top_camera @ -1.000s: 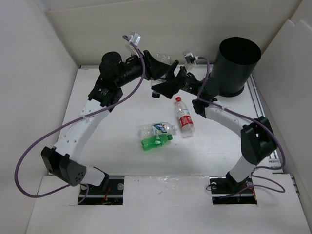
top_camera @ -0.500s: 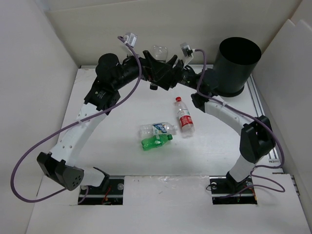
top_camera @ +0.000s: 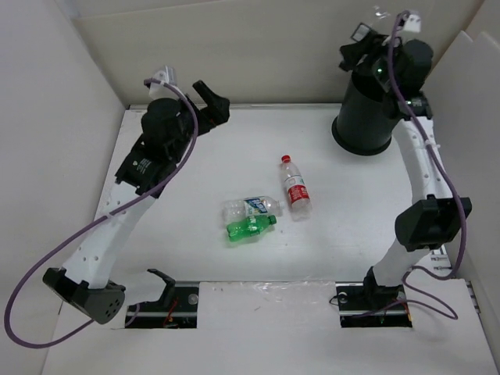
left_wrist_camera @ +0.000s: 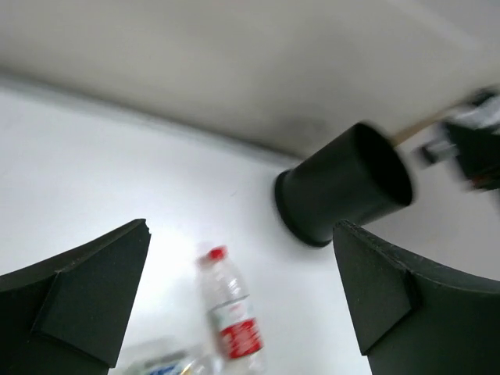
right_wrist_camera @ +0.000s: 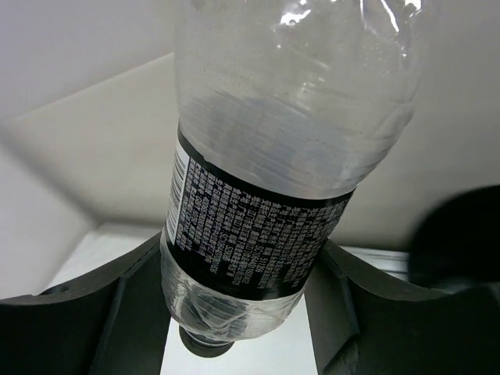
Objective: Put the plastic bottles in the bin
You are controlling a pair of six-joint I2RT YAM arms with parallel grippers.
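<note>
The left arm (top_camera: 117, 211) reached up and forward, and the left gripper (left_wrist_camera: 241, 234) gaped wide, its 2 fingers (left_wrist_camera: 86, 289) well apart. The right arm (top_camera: 426, 168) stretched high and far forward (elbow out to the right), and the right gripper (right_wrist_camera: 242, 312) was clamped on a clear bottle (right_wrist_camera: 266, 156).

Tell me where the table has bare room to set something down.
Bare: the far strip between left pincer and bin, and the patch between red-cap bottle and right arm. Crowded: the middle, with three bottles close together.
</note>
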